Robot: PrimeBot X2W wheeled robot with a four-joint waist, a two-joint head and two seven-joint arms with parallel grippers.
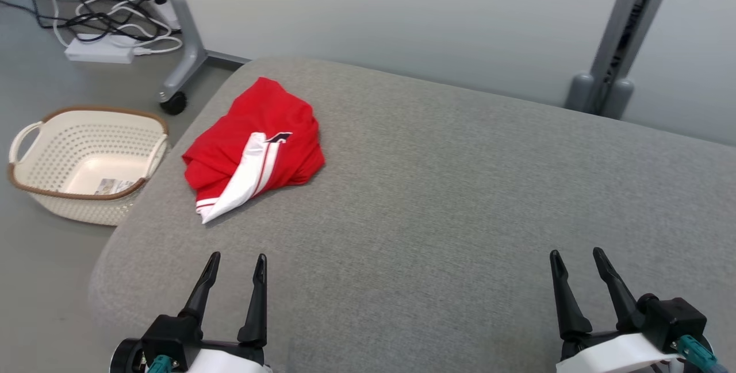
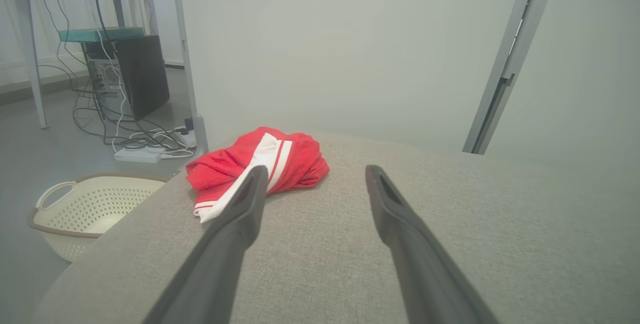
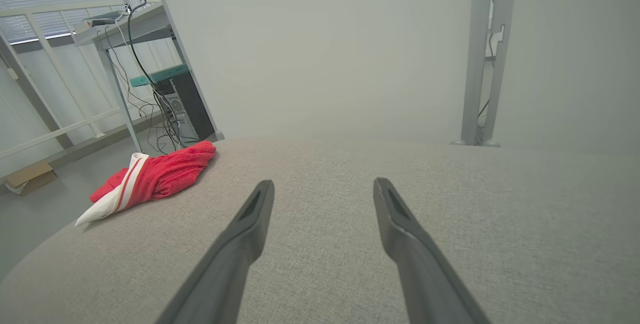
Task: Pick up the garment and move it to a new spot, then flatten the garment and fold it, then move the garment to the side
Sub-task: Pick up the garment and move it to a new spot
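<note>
Head view: the red garment (image 1: 253, 146) lies bunched near the far left corner of the grey padded surface (image 1: 448, 206). Its long axis runs diagonally, and its white striped tip points at the near left edge (roughly towards the left gripper (image 1: 238, 256)). The left gripper and the right gripper (image 1: 576, 252) hover spread wide and empty, well apart from it. A cream basket (image 1: 75, 212) stands on the floor alongside.

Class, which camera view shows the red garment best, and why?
The head view: the red garment lies whole and unobstructed, seen from above. The left wrist view has it low-angled, partly behind a finger. The right wrist view shows it side-on, off to the left.
</note>
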